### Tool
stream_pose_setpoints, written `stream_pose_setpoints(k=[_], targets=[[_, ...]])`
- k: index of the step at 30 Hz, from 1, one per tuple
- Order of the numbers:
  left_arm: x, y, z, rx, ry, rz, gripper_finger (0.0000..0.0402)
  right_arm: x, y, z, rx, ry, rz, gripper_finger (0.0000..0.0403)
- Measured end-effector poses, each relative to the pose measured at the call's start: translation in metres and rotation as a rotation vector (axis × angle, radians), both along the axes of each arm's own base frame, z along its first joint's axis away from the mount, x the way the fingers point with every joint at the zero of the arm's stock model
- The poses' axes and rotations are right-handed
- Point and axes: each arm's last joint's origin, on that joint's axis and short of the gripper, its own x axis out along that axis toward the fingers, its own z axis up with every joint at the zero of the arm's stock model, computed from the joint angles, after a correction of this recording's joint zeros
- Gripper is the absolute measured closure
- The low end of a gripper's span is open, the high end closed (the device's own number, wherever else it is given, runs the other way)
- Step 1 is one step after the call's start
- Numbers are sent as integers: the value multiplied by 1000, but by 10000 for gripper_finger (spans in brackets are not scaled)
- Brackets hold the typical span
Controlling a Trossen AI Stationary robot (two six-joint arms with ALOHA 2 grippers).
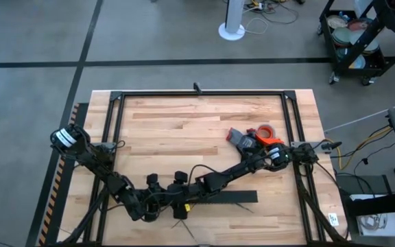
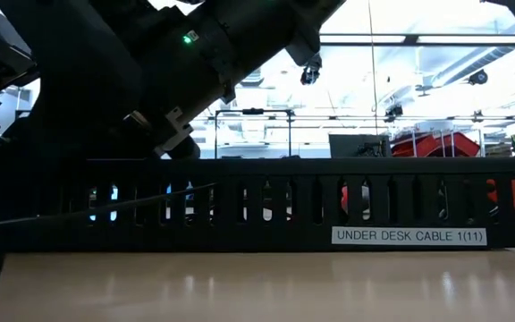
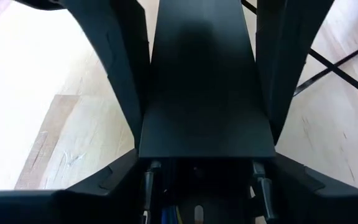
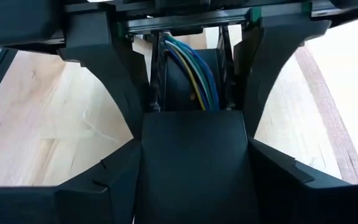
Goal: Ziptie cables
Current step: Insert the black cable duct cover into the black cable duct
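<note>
A long black comb-toothed duct [image 1: 228, 197] lies along the table's near side, labelled "UNDER DESK CABLE 1(11)" [image 2: 409, 236]. My two grippers meet tip to tip at its left end. My left gripper [image 1: 156, 204] comes from the left and my right gripper [image 1: 178, 196] from the right, its arm above the duct. Each wrist view shows the duct's flat black top filling the gap between that gripper's fingers [image 3: 207, 134] [image 4: 194, 143]. Two thin straight dark zipties [image 3: 337, 65] lie crossed on the wood beside the duct. Some cables are in view. My left gripper has the duct's left end between its two fingers, one on each long side [image 3: 149, 93]. The fingers lie along the duct, coming from the table's left. The duct rests on the table. My right gripper clasps the same end of the duct by its two long sides [image 4: 149, 168], just right of my left gripper's fingertips. Its fingers lie along the duct, coming from the table's right and slanting down. The duct's right part stays on the wood.
An orange tape roll [image 1: 266, 132] and a grey block [image 1: 237, 136] lie at the right, beyond the duct. Black frame rails [image 1: 197, 92] run along the table's far, left and right edges. A thin dark strand [image 2: 105, 210] slants across the duct's front.
</note>
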Motion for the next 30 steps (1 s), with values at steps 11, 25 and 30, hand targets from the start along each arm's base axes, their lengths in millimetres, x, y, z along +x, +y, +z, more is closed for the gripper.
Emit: stream_pose_setpoints(k=[11, 25, 30], targets=[[-7, 4, 17, -44, 60, -90, 104, -1, 2, -1, -18, 31, 26, 187], [-36, -2, 9, 1, 158, -102, 93, -3, 1, 0, -24, 54, 35, 182], [-35, -4, -2, -4, 133, -87, 94, -3, 1, -1, -19, 46, 42, 185]])
